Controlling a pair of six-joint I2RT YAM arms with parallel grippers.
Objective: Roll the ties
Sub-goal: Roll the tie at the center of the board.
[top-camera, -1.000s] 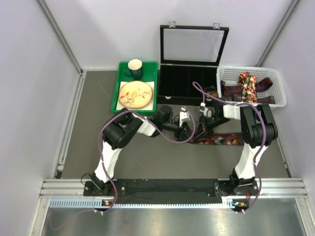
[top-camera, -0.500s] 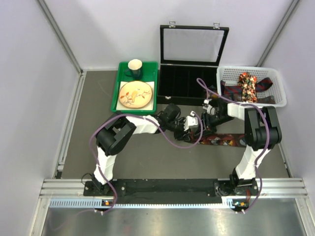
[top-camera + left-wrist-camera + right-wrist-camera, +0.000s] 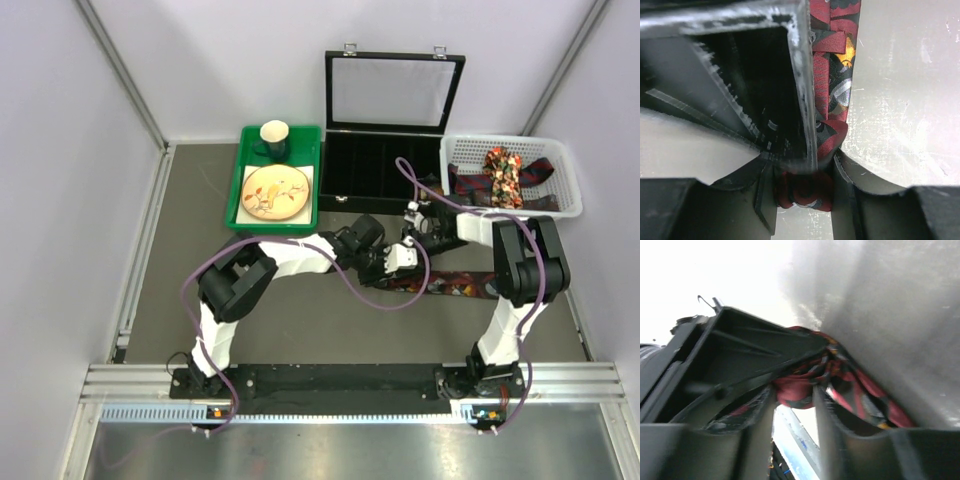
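Note:
A dark maroon patterned tie (image 3: 458, 285) lies flat on the table, running right from both grippers. My left gripper (image 3: 402, 259) is shut on its rolled left end, which shows as a small red roll (image 3: 802, 192) between the fingers in the left wrist view. The tie's flat length (image 3: 832, 75) runs away from that roll. My right gripper (image 3: 419, 240) meets the left one at the same end and pinches a fold of the tie (image 3: 799, 388). Its finger (image 3: 765, 80) fills the upper left of the left wrist view. More ties, one bright floral (image 3: 500, 175), lie in the white basket (image 3: 560, 205).
A black compartment box (image 3: 385, 165) with its lid up stands just behind the grippers. A green tray (image 3: 240, 205) holding a plate (image 3: 275, 192) and a cup (image 3: 274, 138) is at the back left. Side walls enclose the table.
My left gripper has shifted slightly at the tie's left end and now touches the right gripper. The right gripper shifted slightly back and left.

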